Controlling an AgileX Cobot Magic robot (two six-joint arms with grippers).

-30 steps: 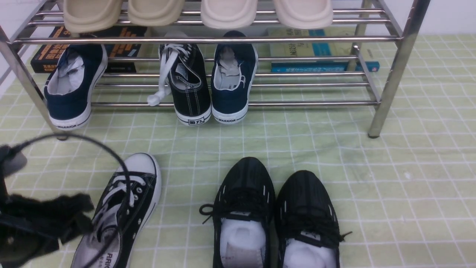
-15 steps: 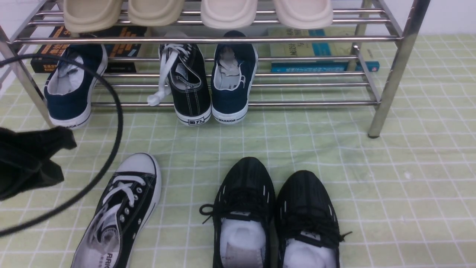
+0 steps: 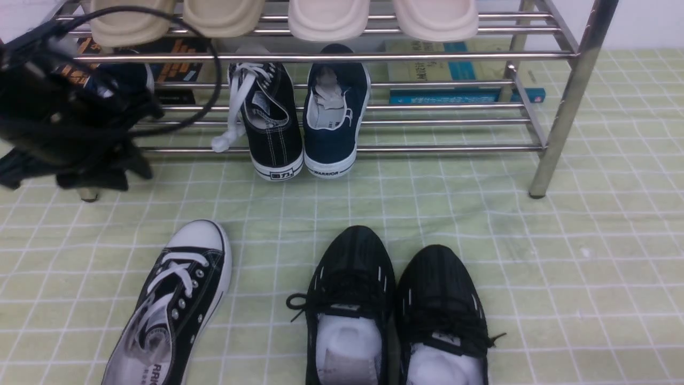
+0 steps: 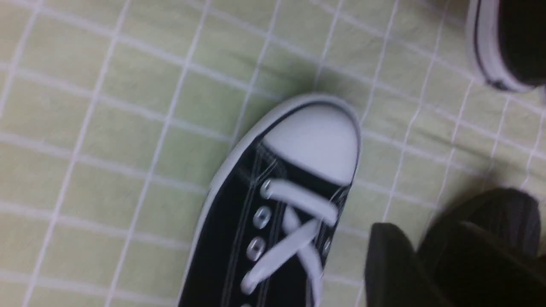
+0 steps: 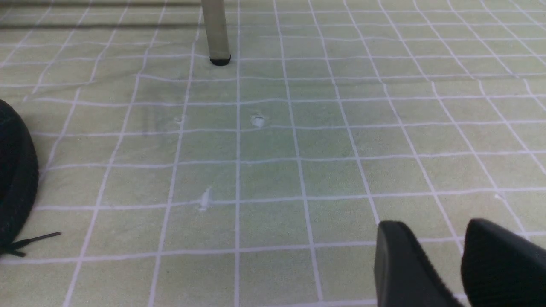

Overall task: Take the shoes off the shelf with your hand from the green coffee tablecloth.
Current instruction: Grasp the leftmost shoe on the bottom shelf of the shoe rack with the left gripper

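The green coffee tablecloth (image 3: 598, 230) is pale woven fabric, lightly wrinkled, with a grid of thin white lines. Over it stands the shelf (image 3: 427, 56), polished chrome tubing in two tiers. The task's shoes are black canvas with white laces and stitching: one sneaker (image 3: 184, 289) lies on the cloth, its rounded white toe cap towards the rack; the other sneaker (image 3: 277, 128) sits on the lower tier, heel outward, laces dangling, just beside a navy slip-on (image 3: 334, 117).

Counted, there are two canvas sneakers, two navy slip-ons, one mostly behind the left arm, two matt black trainers (image 3: 398, 289) side by side on the cloth, and four smooth, blunt-ended clogs (image 3: 328, 18) on the upper tier, two beige and two off-white.

The left pincer (image 3: 147, 136) is blurred near the rack's left end; its fingers seem parted, grasping nothing. The right pincer (image 5: 435, 230) is released, cloth showing between its fingers.
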